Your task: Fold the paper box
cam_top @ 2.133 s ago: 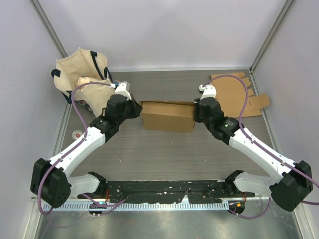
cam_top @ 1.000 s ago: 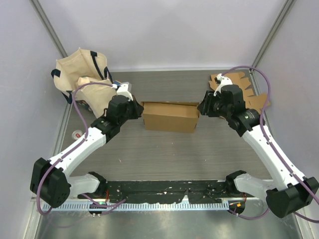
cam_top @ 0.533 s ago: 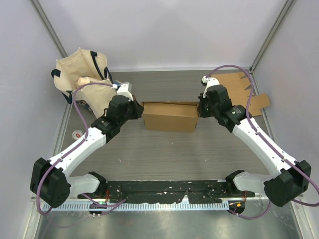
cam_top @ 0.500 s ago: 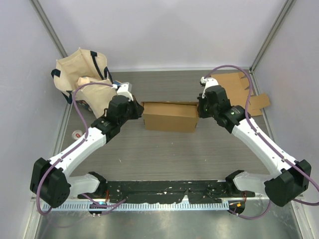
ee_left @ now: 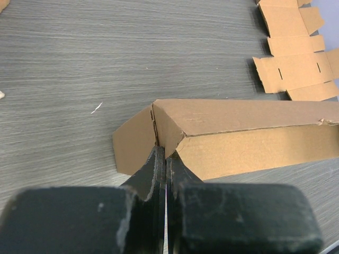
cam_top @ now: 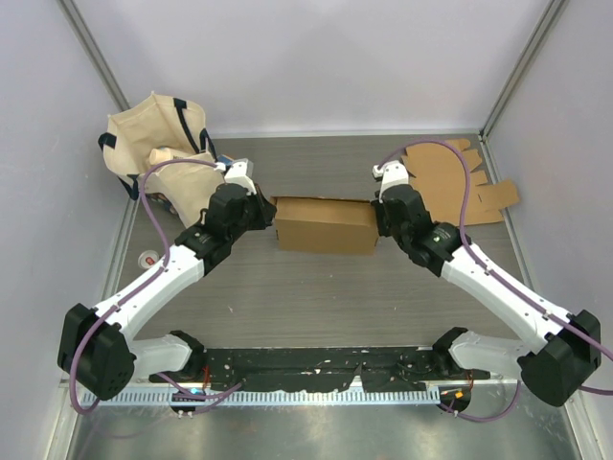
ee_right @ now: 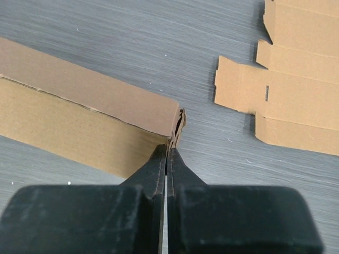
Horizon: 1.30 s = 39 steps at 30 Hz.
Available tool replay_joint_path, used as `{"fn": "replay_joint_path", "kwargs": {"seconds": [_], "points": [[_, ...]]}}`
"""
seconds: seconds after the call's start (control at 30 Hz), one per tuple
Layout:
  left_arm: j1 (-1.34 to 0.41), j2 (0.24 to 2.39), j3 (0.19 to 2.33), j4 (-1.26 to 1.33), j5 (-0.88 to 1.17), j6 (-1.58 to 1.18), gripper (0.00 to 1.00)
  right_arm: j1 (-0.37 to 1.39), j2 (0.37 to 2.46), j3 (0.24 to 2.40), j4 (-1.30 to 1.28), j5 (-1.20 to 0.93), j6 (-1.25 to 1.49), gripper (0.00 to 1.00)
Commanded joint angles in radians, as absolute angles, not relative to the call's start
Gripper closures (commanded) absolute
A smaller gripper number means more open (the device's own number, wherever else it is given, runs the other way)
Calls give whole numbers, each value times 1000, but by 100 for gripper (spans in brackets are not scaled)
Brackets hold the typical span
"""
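– Since a second before, the right gripper [ee_right: 166, 151] had closed at the right end of the paper box [cam_top: 324, 225]. The left arm had not shifted.

– Start from the near edge, then. What lay there?

– Both arm bases sat on the black rail at the front of the table [cam_top: 316, 297]. From there the arms reached inward and away, meeting the box from either side.

– Where was the box itself?

– It was held in the air above the middle of the table, closed up into a long brown block, with a gripper at each end.

– And the jaws?

– The right jaws were clenched, fingers pressed flat together with nothing between them. Their tips touched the lower corner of the box's right end, where a dark slit showed along the flap. The left gripper [ee_left: 166, 154] was likewise squeezed fully together. Its tips were pushed into the seam at the left end, beside an end flap that stood out at an angle. Thin card was nipped there.

– What lay beyond the box?

– Flat cardboard blanks [cam_top: 450, 177] lay unfolded at the far right, near the box but apart from it. A beige canvas bag [cam_top: 158, 134] with dark straps slumped in the far left corner.
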State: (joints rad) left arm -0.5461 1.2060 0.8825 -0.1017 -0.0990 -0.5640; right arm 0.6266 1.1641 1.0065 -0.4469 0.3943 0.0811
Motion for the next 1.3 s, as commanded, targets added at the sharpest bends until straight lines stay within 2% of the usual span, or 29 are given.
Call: {"fn": "replay_joint_path", "kwargs": {"seconds": [0.0,0.13,0.23,0.27,0.37,0.43,0.47,0.57,0.73,0.83,1.0,1.13,1.27], "points": [[-560,1223,861,-252,-94,-554,100,641,1105,826,-332,394,130,98],[-565,1223,857,-249,-91,-557,100,649,1034,793,-300,436,201,98],[-568,1216,857,-247,-97,-560,100,647,1049,940,-449,390,277,66],[-568,1215,859,-248,-100,-560,100,646,1071,1034,-554,353,323,52],[-569,1212,867,-252,-103,-561,100,615,1104,1182,-773,261,420,22],[-571,1215,874,-252,-100,-563,100,553,1127,1248,-875,189,498,17],[-572,1218,879,-258,-98,-561,100,444,1149,1306,-955,158,541,13],[-577,1221,885,-268,-101,-563,100,304,1141,1300,-919,-95,739,10],[-583,1224,882,-267,-106,-574,100,264,1109,1123,-663,-181,1211,10],[-586,1224,885,-265,-106,-571,100,267,1144,1092,-580,-227,1293,10],[-587,1223,887,-264,-103,-563,100,267,1134,1037,-522,-169,1353,10],[-588,1220,885,-256,-91,-563,100,262,1161,980,-466,-184,1390,14],[-589,1212,879,-265,-101,-560,100,256,1146,1004,-440,-219,1379,9]]}}
